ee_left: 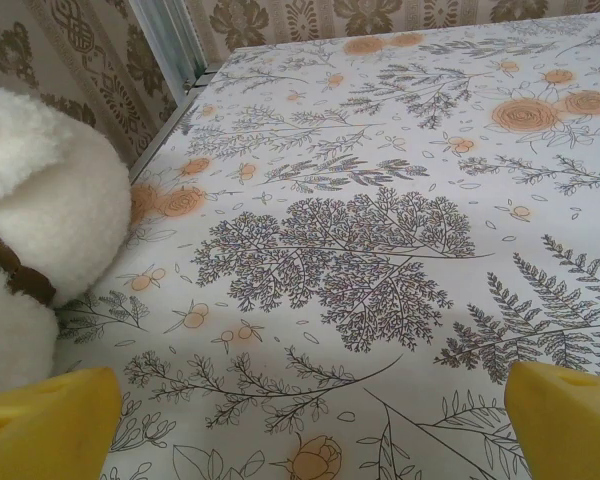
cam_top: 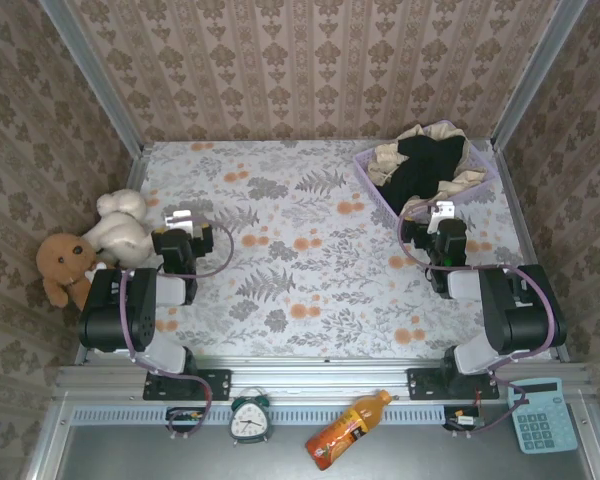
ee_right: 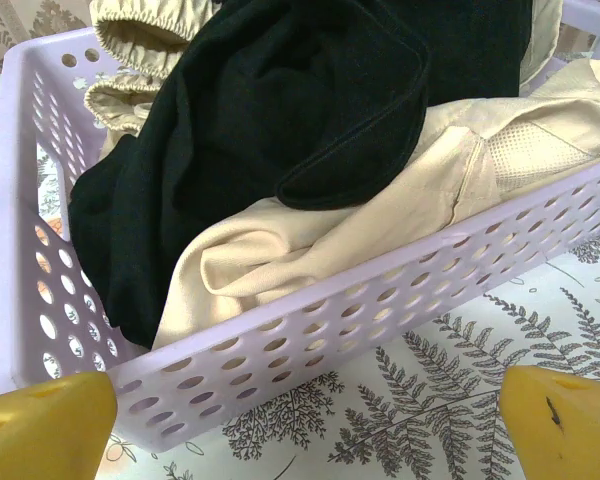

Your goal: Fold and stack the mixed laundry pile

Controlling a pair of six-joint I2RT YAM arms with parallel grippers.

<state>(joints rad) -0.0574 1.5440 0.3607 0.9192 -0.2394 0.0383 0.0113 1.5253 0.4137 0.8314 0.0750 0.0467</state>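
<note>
1. The mixed laundry pile (cam_top: 425, 165) sits inside the lavender basket (cam_top: 373, 183): the black T-shirt (ee_right: 280, 120) on top, the beige garment (ee_right: 310, 250) under and beside it.
2. Our right gripper (ee_right: 305, 425) hovers just outside the basket's near wall, jaws wide apart, empty; our left gripper (ee_left: 310, 420), likewise spread and empty, is well apart from the basket, over bare table (ee_left: 380, 150).
3. We judge the first pick is due: clear the basket wall, pinch only the black T-shirt at its raised fold, and lift straight up.
4. A snagged beige garment could drag the basket, so we should rise slowly.
</note>
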